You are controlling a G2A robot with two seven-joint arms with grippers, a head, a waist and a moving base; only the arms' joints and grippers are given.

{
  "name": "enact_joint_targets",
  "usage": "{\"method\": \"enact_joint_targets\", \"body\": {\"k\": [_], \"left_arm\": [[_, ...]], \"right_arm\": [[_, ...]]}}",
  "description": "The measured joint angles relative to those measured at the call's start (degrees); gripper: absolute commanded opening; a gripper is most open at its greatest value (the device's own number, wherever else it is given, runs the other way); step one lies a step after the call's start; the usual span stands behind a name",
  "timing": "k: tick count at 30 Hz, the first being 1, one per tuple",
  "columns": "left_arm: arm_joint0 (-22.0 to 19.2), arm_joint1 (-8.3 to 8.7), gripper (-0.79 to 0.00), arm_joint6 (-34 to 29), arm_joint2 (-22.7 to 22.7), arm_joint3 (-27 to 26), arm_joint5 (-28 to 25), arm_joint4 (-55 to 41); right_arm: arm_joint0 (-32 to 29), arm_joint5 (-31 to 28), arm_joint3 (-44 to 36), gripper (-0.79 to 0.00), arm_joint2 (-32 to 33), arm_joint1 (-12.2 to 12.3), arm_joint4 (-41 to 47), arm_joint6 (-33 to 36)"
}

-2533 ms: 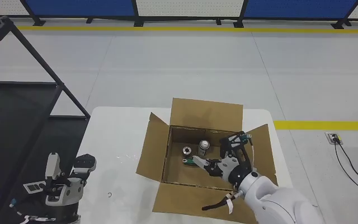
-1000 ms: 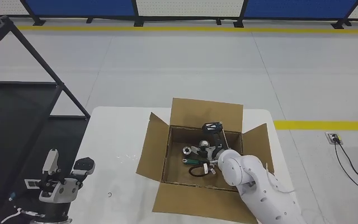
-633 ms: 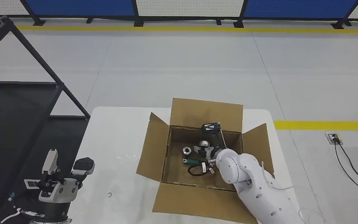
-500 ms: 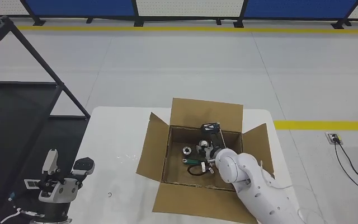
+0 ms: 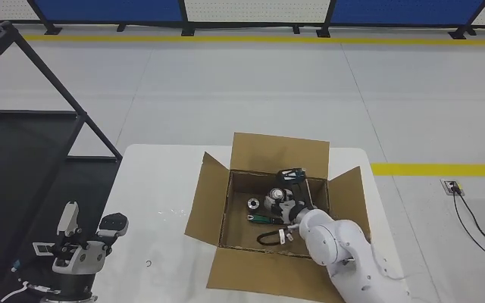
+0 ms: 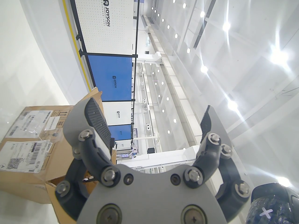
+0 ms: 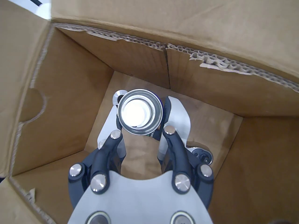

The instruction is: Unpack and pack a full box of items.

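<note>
Pale grey floor with a yellow line, and blue and white panels far behind; nearer, white desk (image 5: 159,204). At the far left, low beside the left edge of the desk: left claw (image 6: 149,108), fingers spread wide, nothing between them, pointed up toward the ceiling lights. Well apart from the box.

Right of the middle of the desk: open cardboard box (image 5: 280,155), flaps folded out. Inside on the bottom, from the left: round metal part (image 5: 251,203); just beside it and nearer, green-handled tool (image 5: 262,219), lying flat. Right of the metal part, toward the far wall of the box: spray can (image 7: 139,114), upright, silver rim and white top facing up.

Reaching down into the box from the right: right claw (image 7: 143,108), narrowed around the spray can, one finger on each side of its body, seemingly gripping it. Bottom of the can hidden, so not possible to tell if resting on the box floor or lifted.
</note>
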Motion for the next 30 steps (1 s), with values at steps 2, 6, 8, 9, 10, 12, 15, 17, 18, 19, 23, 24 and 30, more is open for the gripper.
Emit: {"method": "enact_joint_targets", "body": {"k": [2, 6, 8, 9, 10, 12, 15, 17, 18, 19, 23, 24, 30], "left_arm": [[0.0, 0.0, 0.0, 0.0, 0.0, 0.0, 0.0, 0.0], [0.0, 0.0, 0.0, 0.0, 0.0, 0.0, 0.0, 0.0], [0.0, 0.0, 0.0, 0.0, 0.0, 0.0, 0.0, 0.0], [0.0, 0.0, 0.0, 0.0, 0.0, 0.0, 0.0, 0.0], [0.0, 0.0, 0.0, 0.0, 0.0, 0.0, 0.0, 0.0], [0.0, 0.0, 0.0, 0.0, 0.0, 0.0, 0.0, 0.0], [0.0, 0.0, 0.0, 0.0, 0.0, 0.0, 0.0, 0.0], [0.0, 0.0, 0.0, 0.0, 0.0, 0.0, 0.0, 0.0], [0.0, 0.0, 0.0, 0.0, 0.0, 0.0, 0.0, 0.0], [0.0, 0.0, 0.0, 0.0, 0.0, 0.0, 0.0, 0.0], [0.0, 0.0, 0.0, 0.0, 0.0, 0.0, 0.0, 0.0], [0.0, 0.0, 0.0, 0.0, 0.0, 0.0, 0.0, 0.0], [0.0, 0.0, 0.0, 0.0, 0.0, 0.0, 0.0, 0.0]], "right_arm": [[-3.12, -0.88, -4.73, -0.785, 2.33, 0.5, 0.06, -0.91], [-8.45, -2.9, -13.62, -0.785, 5.96, 1.19, 0.54, -2.35], [-10.94, -3.34, -18.41, -0.785, 7.64, 1.52, -0.15, -2.57], [-11.93, -3.35, -20.43, -0.785, 8.34, 1.64, -0.54, -2.5], [-12.87, -3.36, -22.42, -0.785, 9.03, 1.76, -0.85, -2.37], [-15.12, -3.35, -26.81, -0.785, 10.79, 1.99, -1.03, -2.39], [-18.52, -3.59, -31.75, -0.785, 13.75, 2.26, -0.27, -3.3], [-21.26, -3.99, -34.1, -0.785, 15.68, 2.41, 0.55, -4.48], [-22.37, -4.18, -34.68, -0.785, 16.26, 2.46, 0.74, -4.86], [-22.95, -4.27, -34.92, -0.785, 16.53, 2.49, 0.8, -5.02], [-22.86, -4.28, -34.86, -0.785, 16.52, 2.49, 0.76, -5.01], [-22.85, -4.27, -34.86, -0.785, 16.51, 2.48, 0.76, -5.0], [-22.86, -4.27, -34.86, -0.785, 16.51, 2.48, 0.76, -5.0]]}}
